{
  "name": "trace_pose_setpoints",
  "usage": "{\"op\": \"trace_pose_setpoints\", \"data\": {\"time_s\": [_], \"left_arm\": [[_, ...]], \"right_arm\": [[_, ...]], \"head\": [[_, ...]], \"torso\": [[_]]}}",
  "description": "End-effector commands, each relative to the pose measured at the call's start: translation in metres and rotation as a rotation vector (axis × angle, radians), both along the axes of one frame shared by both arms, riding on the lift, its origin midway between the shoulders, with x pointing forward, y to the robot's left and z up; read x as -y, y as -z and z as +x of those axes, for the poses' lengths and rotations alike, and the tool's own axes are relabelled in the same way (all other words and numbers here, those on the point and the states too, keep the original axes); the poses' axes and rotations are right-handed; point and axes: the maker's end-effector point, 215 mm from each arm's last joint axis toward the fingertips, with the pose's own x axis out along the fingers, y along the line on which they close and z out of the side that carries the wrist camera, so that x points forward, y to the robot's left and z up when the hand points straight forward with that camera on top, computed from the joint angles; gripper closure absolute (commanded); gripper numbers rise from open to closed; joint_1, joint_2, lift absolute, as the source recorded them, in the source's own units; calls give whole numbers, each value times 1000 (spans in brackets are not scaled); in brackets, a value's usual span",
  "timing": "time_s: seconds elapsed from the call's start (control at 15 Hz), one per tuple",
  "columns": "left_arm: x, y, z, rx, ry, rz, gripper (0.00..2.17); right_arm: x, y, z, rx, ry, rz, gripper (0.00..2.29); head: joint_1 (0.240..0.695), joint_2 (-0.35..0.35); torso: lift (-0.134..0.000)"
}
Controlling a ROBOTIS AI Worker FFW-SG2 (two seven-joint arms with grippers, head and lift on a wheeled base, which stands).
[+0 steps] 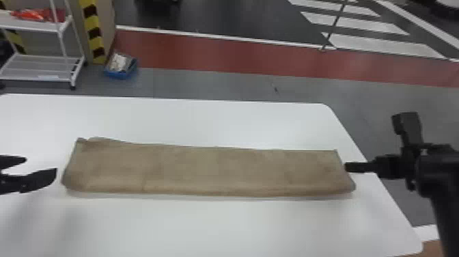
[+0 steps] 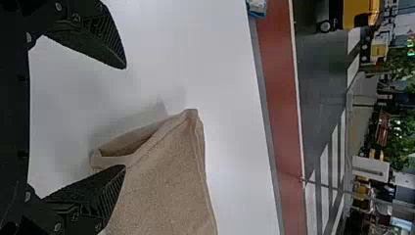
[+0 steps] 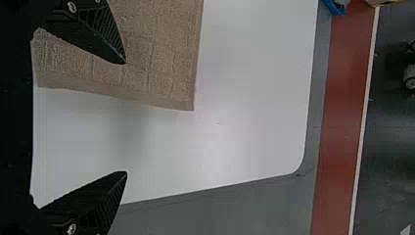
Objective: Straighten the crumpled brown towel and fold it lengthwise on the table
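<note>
The brown towel (image 1: 211,171) lies as a long, flat folded strip across the white table, fairly smooth, its left end a little uneven. My left gripper (image 1: 41,169) is open just off that left end; in the left wrist view, the gripper (image 2: 125,116) has one finger over the towel (image 2: 166,181), whose layers gape slightly at the end. At the towel's right end is my right gripper (image 1: 348,167). In the right wrist view the gripper (image 3: 126,117) stands open, one finger over the towel (image 3: 156,54) and the other beyond its edge.
The white table (image 1: 205,119) has its right edge slanting under my right arm. Past its far edge, on the floor, are a white rack (image 1: 41,68) and a blue box (image 1: 120,66) beside a striped post (image 1: 93,30).
</note>
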Motion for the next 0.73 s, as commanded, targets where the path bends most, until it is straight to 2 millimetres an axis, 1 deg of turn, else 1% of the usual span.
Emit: {"op": "trace_pose_setpoints", "data": {"time_s": [0.0, 0.67], "left_arm": [[-1, 1, -1, -1, -2, 0, 188], [-3, -3, -2, 6, -3, 6, 188]], "right_arm": [[0, -1, 0, 0, 1, 1, 83], [-1, -2, -1, 2, -2, -2, 83]], "head": [[695, -230], [695, -227]], "torso": [[-120], [-120]]}}
